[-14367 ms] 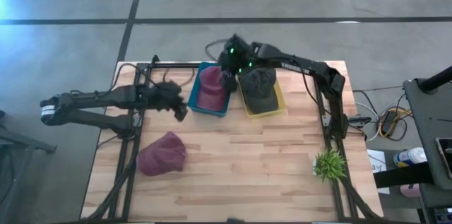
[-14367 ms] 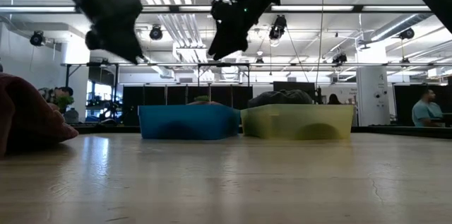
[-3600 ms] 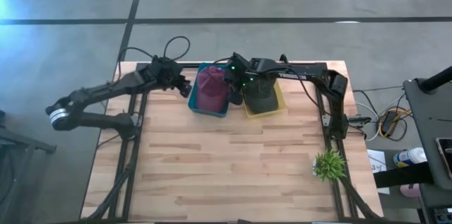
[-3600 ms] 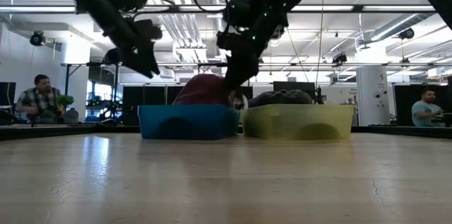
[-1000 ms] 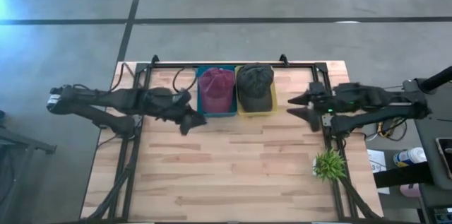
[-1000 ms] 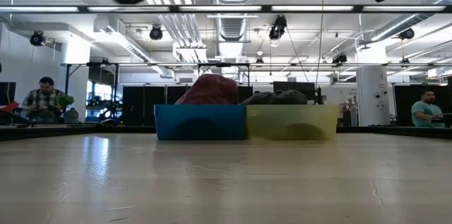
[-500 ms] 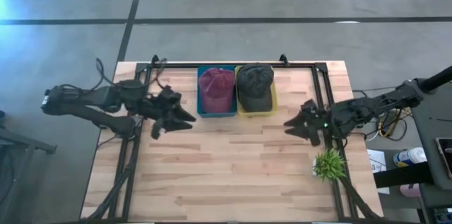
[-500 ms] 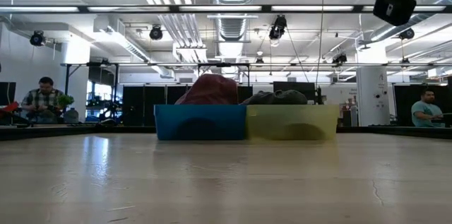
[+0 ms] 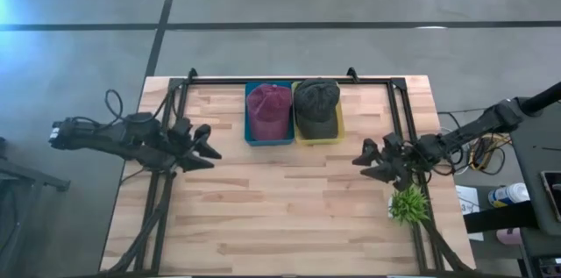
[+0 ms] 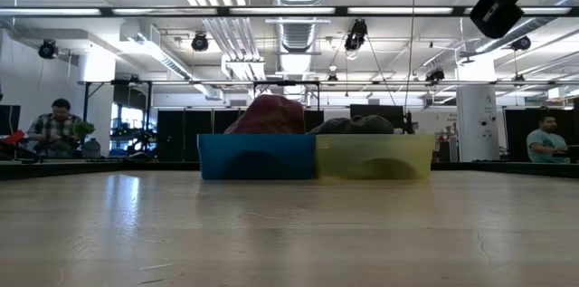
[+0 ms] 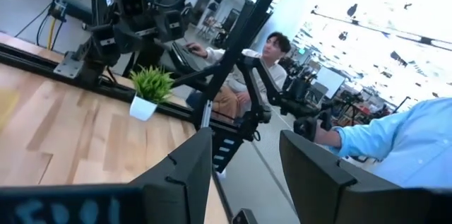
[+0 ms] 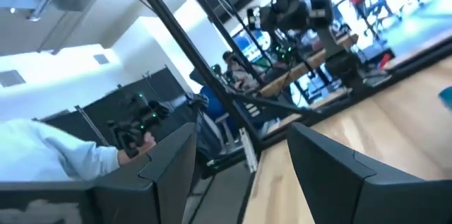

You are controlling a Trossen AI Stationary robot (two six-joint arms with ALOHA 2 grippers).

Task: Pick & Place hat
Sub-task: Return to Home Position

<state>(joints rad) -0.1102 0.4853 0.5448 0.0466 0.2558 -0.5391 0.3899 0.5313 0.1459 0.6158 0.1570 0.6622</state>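
A maroon hat (image 9: 268, 107) lies in a blue bin (image 9: 250, 129), and a dark grey hat (image 9: 316, 103) lies in a yellow bin (image 9: 341, 124) beside it at the table's far middle. In the low view both the maroon hat (image 10: 269, 113) and the dark hat (image 10: 353, 125) rise above their bins' rims. My left gripper (image 9: 206, 146) hangs open and empty over the table's left side, well left of the blue bin. My right gripper (image 9: 364, 162) hangs open and empty over the right side, nearer than the yellow bin. Both wrist views show the fingers apart, left (image 11: 244, 160) and right (image 12: 240, 160).
A small potted plant (image 9: 408, 203) stands by the table's right edge, close to my right arm. Black frame rails (image 9: 166, 181) run along the table's left, right and far sides. People sit and stand in the room beyond the table (image 10: 56, 129).
Both arms have drawn back from the bins. My left gripper moved toward the table's left edge. My right gripper moved toward the near edge, ending close to the plant. Both stayed open. The bins, with hats in them, were straightened and pushed together.
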